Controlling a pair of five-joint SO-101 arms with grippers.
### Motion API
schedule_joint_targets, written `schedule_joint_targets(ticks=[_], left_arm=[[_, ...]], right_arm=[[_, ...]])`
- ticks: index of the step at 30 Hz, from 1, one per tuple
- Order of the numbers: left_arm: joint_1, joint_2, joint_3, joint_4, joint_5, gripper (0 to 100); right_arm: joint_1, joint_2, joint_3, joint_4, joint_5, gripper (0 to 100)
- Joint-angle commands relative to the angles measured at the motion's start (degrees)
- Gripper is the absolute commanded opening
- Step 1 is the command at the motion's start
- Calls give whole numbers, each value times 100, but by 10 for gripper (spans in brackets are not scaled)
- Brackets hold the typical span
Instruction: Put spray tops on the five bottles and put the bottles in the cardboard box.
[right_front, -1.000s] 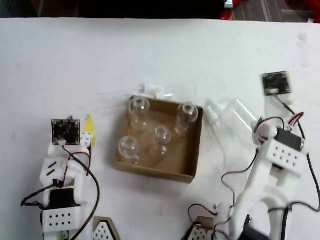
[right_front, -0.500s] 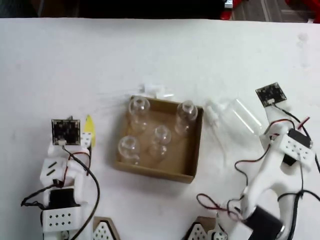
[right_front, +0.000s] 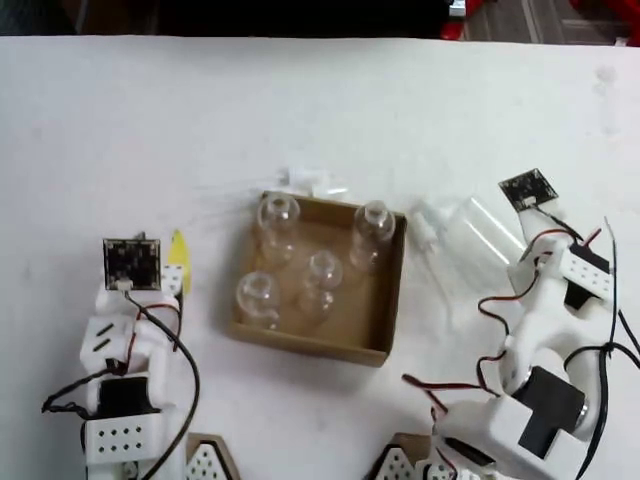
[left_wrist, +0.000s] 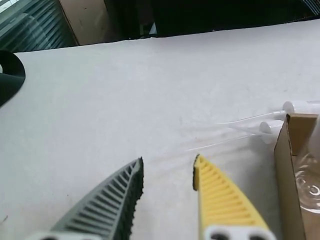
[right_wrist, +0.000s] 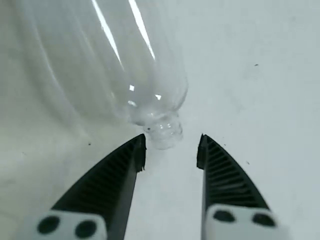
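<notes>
While right hand gapes, bottle lies just ahead.

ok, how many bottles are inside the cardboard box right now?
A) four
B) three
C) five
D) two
A: four bottles stand in the cardboard box, while the fifth bottle lies on its side on the table beside the box, with its neck towards the open right gripper.
</notes>
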Motion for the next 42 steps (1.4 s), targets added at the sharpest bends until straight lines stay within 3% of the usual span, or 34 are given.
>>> schedule_joint_targets(ticks=[1, 19, 26, 42], left_arm=[[92, -75, -18, -202, -70, 154], [92, -75, -18, -202, -70, 154], [84, -75, -18, -202, -70, 154], [84, -75, -18, -202, -70, 154]], right_arm=[[-136, 13, -220, -119, 62, 144], [-330, 40, -202, -136, 9, 139], [-303, 40, -193, -127, 53, 14], [-321, 40, -18, -136, 44, 39]])
